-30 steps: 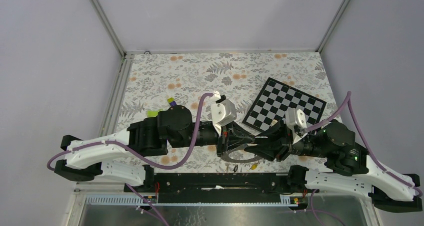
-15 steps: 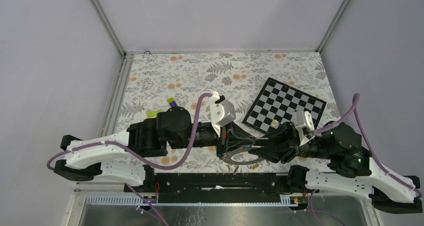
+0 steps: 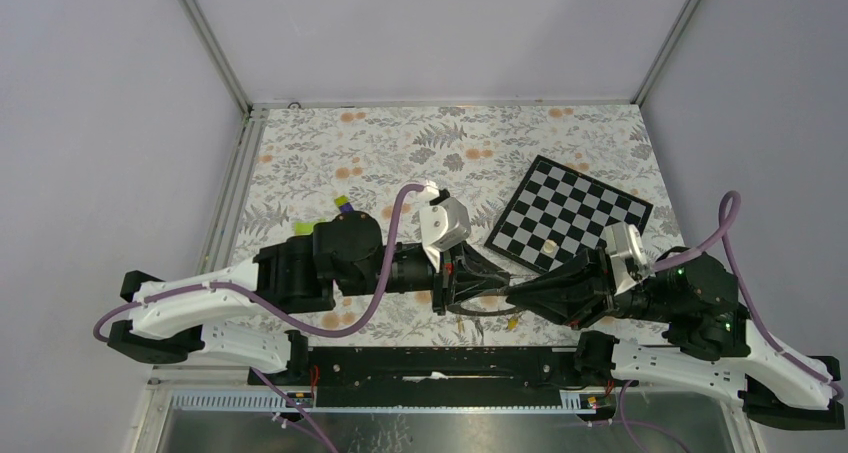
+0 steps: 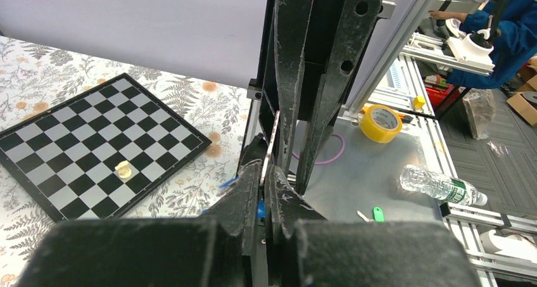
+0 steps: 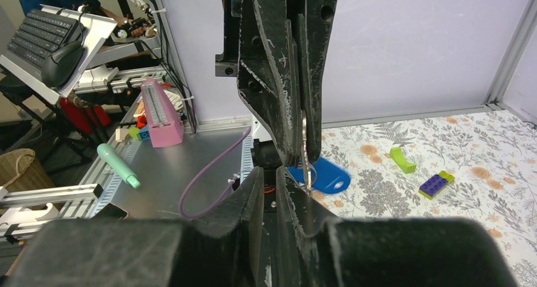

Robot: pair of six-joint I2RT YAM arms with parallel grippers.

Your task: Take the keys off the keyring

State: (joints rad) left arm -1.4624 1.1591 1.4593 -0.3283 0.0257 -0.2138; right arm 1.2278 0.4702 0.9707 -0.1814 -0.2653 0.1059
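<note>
Evidently the left pincer (image 3: 497, 291) clamps the keyring (image 3: 478, 313) edge-up at lower centre, steadying it. The right pincer (image 3: 518, 295) looks nearly closed; I cannot tell its grip.

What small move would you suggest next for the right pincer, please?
Probably finish closing the right pincer on a key, perhaps the blue key, then pull gently away: the left pincer clamps the ring edge-on, and the right jaws stand narrow beside it.
</note>
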